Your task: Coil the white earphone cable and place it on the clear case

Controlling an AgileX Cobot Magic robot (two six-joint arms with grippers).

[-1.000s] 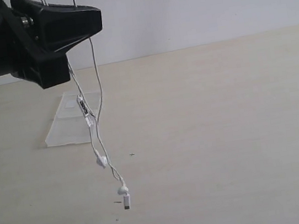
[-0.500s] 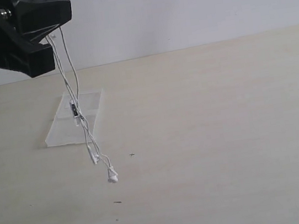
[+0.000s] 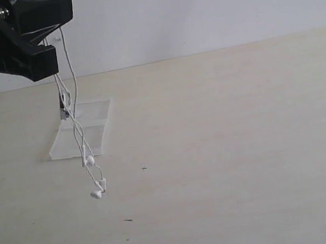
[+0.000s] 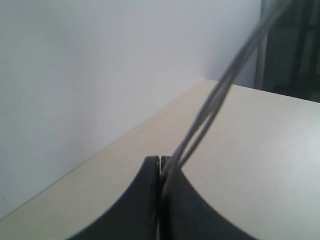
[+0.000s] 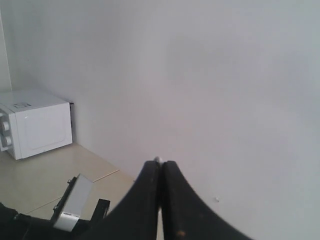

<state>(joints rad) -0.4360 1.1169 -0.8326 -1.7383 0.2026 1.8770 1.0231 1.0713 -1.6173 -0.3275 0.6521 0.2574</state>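
Item: earphone cable. Light, limp, thin, prone to swing; take by strands, not buds. L gripper fingers clamped on it. R gripper fingers together. Dest.: clear case.

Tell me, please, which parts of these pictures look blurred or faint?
Left wrist view: the white earphone cable is a soft, out-of-focus streak up close. Exterior view: the clear case barely stands out from the pale table.
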